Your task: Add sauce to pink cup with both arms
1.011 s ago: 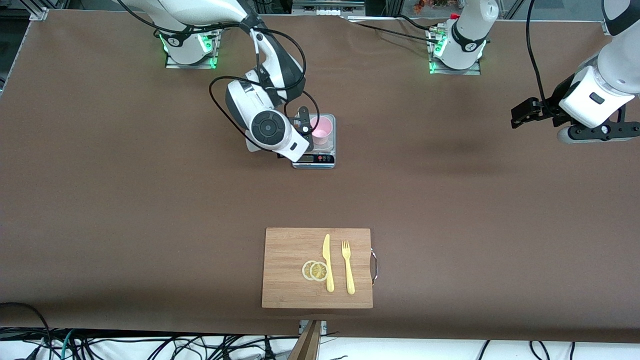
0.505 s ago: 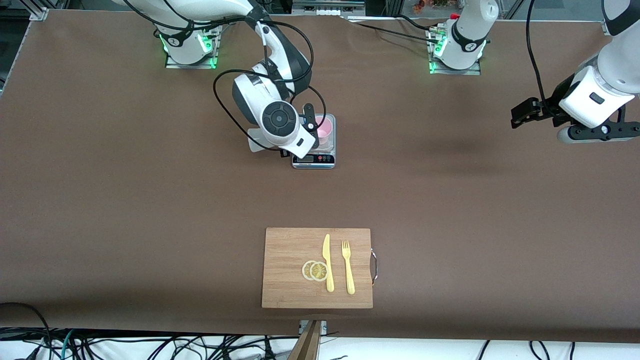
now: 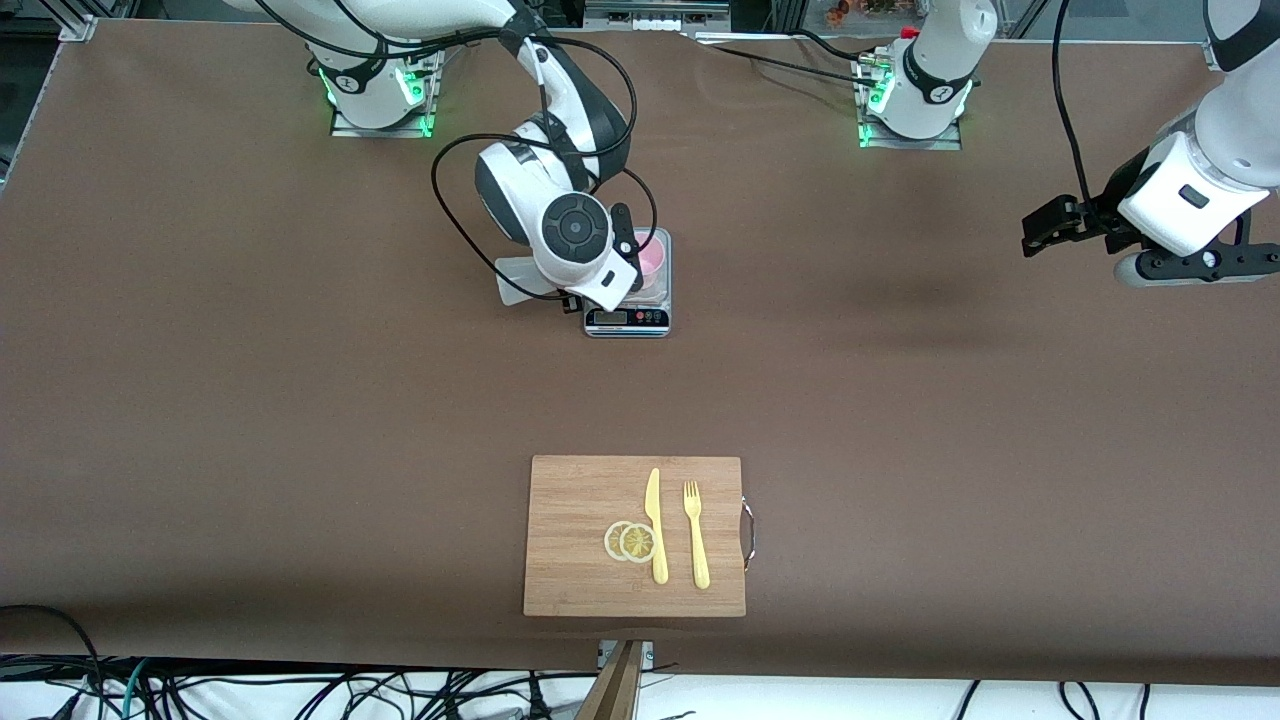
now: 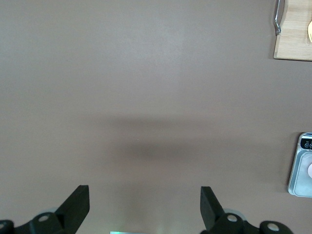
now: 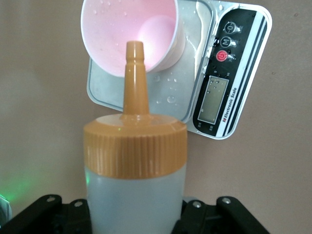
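Observation:
The pink cup (image 3: 651, 261) (image 5: 127, 30) stands on a small silver scale (image 3: 628, 319) (image 5: 229, 73), partly covered in the front view by the right arm's wrist. My right gripper (image 3: 622, 238) (image 5: 136, 214) is shut on the sauce (image 5: 135, 192), a whitish bottle with an orange cap. It is tilted so the nozzle points into the cup's mouth. The cup's inside looks wet, with droplets on the scale plate. My left gripper (image 3: 1042, 228) (image 4: 145, 192) hangs open and holding nothing over bare table at the left arm's end.
A wooden cutting board (image 3: 575, 570) (image 4: 294, 39) lies near the table's front edge. On it are a yellow knife (image 3: 655, 525), a yellow fork (image 3: 696, 535) and two lemon slices (image 3: 630, 541). The scale (image 4: 302, 170) also shows in the left wrist view.
The right arm's wrist has shifted over the scale toward the cup and now covers more of it. The left arm has not moved.

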